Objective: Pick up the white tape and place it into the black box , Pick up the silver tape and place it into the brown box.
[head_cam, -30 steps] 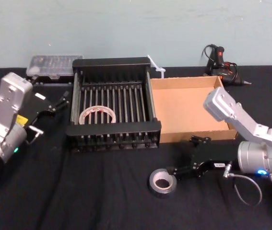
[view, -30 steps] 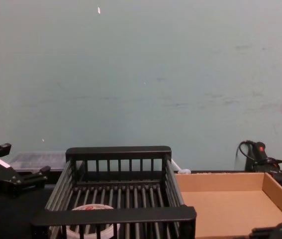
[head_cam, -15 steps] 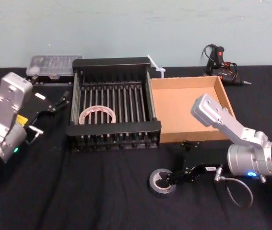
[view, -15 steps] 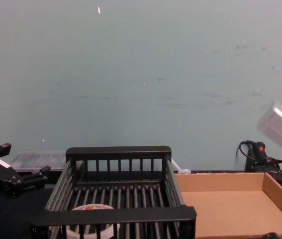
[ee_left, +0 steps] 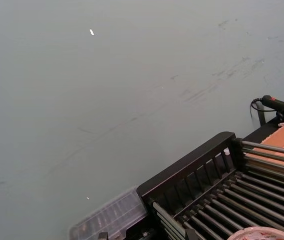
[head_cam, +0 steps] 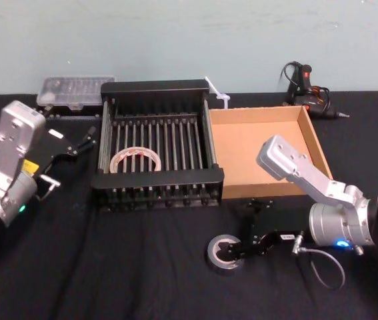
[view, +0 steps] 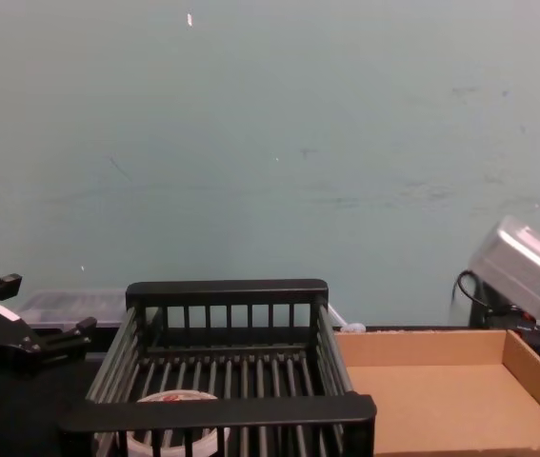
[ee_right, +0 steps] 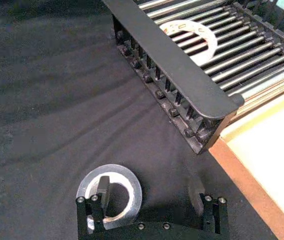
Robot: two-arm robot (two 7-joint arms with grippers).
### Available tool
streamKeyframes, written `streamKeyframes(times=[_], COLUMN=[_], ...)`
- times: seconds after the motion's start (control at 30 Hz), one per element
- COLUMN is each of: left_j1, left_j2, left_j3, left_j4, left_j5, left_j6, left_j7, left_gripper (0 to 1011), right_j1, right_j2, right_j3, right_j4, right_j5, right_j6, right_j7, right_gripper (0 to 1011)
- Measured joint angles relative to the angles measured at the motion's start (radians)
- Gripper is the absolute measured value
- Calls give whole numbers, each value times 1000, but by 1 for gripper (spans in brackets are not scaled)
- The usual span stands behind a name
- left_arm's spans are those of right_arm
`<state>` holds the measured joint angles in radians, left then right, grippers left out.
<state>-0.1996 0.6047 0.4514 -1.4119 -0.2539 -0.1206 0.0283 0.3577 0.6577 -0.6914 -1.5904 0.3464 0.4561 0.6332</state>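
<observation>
The silver tape lies flat on the black cloth in front of the boxes. My right gripper is open and low over it. One finger stands inside the core of the silver tape, and the other finger stands outside the ring. The white tape rests on the slats inside the black box, at its left front. The brown box stands against the black box's right side, with nothing in it. My left gripper is parked open, left of the black box.
A clear plastic case sits behind the black box at the left. A black corded tool lies behind the brown box. My right arm's silver link hangs over the brown box's front right corner.
My right arm has swung left and down, and its near finger has gone into the silver tape's core. The left arm and both boxes have stayed still.
</observation>
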Motion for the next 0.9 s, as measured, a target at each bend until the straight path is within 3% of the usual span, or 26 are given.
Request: streamKeyframes(times=[0.9], left_j1=[0], left_j2=[0], left_j3=[0], left_j4=[0], left_j5=[0], left_j6=[0], left_j7=[0], left_gripper=[1001], right_j1=[-1], right_j2=[-17], right_j3=[-6], right_j4=[26], right_j5=[-23], right_j6=[6], right_j7=[7], right_gripper=[1002])
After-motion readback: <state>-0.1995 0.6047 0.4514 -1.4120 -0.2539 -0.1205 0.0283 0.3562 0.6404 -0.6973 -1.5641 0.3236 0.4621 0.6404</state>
